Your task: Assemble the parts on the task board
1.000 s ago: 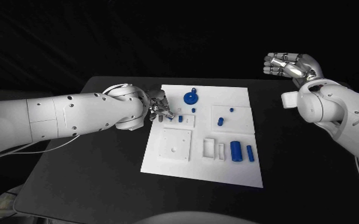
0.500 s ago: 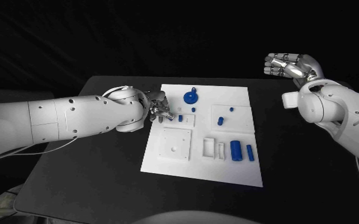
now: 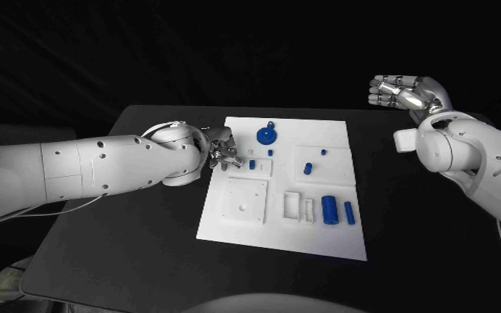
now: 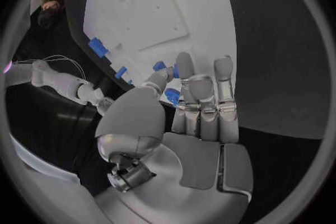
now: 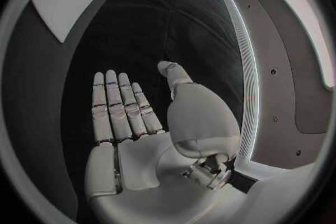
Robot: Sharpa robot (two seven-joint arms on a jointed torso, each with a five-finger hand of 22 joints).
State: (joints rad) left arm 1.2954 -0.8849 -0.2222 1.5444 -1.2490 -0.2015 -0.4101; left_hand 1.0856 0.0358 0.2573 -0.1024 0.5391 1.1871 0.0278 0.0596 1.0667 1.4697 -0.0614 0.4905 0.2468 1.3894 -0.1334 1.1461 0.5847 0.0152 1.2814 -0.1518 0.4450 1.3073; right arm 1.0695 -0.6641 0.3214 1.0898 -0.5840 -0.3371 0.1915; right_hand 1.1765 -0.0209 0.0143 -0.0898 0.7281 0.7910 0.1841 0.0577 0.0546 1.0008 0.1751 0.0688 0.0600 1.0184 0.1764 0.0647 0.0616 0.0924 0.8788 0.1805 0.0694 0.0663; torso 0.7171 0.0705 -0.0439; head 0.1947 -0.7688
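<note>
Left hand at task board left edge, fingertips pinching small blue part for seating. Right hand raised clear of tabletop, fingers spread, holding nothing.

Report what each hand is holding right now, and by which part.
The right hand holds nothing; its fingers are spread flat. The left hand reaches over small blue parts on the task board; it grips one between its fingertips.
</note>
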